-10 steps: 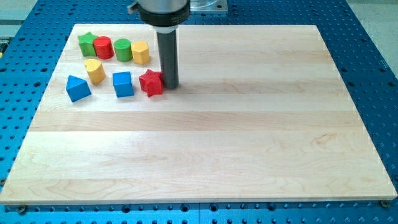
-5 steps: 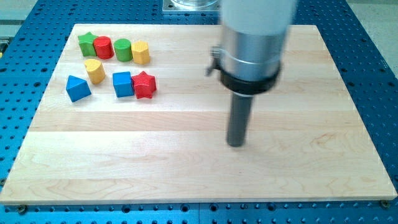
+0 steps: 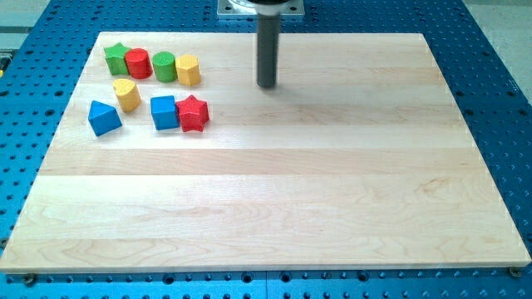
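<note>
My tip (image 3: pixel 267 85) stands on the board near the view's top centre, touching no block. The nearest blocks lie to its left: a yellow block (image 3: pixel 188 70) and a red star (image 3: pixel 194 114). The red star rests against the right side of a blue cube (image 3: pixel 165 112). Further left are a blue triangle (image 3: pixel 104 118) and a yellow heart-like block (image 3: pixel 126 94). Along the top left runs a row: green star (image 3: pixel 116 57), red cylinder (image 3: pixel 138 63), green cylinder (image 3: pixel 164 66), then the yellow block.
The blocks sit on a pale wooden board (image 3: pixel 274 208), which lies on a blue perforated table (image 3: pixel 490 50). A metal mount (image 3: pixel 237 7) shows at the view's top edge behind the rod.
The tip left the red star's right side, swung out to the board's middle right, then came back to the top centre. The red star was pushed left against the blue cube.
</note>
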You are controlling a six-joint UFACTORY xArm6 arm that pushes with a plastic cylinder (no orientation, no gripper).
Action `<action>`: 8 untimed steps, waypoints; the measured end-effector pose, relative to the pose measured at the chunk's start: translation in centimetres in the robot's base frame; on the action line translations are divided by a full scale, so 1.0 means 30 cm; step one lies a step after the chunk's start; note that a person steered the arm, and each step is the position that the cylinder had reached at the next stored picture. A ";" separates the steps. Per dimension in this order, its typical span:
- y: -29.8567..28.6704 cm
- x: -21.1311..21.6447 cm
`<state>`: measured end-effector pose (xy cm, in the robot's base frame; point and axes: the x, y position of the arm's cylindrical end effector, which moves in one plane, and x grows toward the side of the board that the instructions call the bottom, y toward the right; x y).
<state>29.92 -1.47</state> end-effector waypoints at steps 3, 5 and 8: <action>-0.276 -0.006; -0.329 0.096; -0.377 0.048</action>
